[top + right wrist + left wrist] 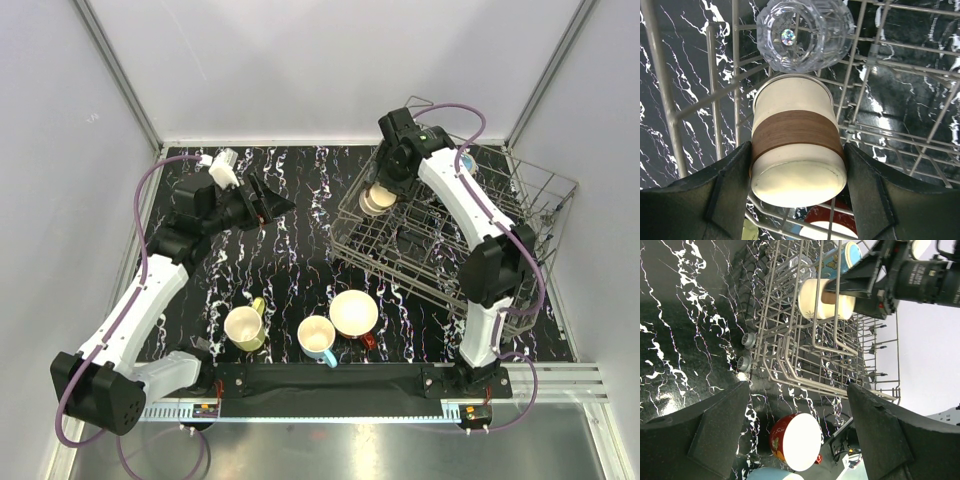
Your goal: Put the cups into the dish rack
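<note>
Black marbled table (310, 250) below, and the rack (350, 235) sits on its far right, turned at an angle. At the rack's left side the right gripper (797, 187) reaches down among the wires. Its jaws are partly open and pressed on both sides of the cream-brown cup (797, 145), base toward the wrist camera. That cup hangs just beside the clear tumbler (805, 32), which is already in the rack. A teal cup (840, 257) is in there too, further back. The left gripper (797, 387) hovers over the far left of the table, jaws wide, nothing in them. So the count, as I read it: two loaded, one being placed and not yet let go, three to come. Those three are the red cup (354, 315), the light-blue cup (317, 338) and the yellow-green cup (245, 328), all upright in a row near the arm bases.
</note>
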You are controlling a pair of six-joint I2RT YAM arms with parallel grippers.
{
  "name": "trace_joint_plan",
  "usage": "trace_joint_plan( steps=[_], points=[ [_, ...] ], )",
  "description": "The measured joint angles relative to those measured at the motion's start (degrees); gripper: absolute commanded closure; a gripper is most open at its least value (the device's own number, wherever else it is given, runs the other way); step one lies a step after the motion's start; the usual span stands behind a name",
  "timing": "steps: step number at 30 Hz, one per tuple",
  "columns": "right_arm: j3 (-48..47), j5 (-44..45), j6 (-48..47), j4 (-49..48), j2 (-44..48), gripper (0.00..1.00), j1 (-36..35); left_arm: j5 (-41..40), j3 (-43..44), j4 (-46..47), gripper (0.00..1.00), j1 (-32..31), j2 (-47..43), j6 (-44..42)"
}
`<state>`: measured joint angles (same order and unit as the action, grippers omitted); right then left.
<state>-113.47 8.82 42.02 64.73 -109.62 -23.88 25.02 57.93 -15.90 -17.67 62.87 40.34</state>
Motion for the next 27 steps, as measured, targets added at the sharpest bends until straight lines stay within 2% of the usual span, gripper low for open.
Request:
trace_joint_plan(
  steps=[27],
  points=[
    [6.25,-3.8,2.47,-5.07,-4.11,1.0,0.04,0.48,0.0,0.07,0.16,1.18,0.0,0.28]
  ],
)
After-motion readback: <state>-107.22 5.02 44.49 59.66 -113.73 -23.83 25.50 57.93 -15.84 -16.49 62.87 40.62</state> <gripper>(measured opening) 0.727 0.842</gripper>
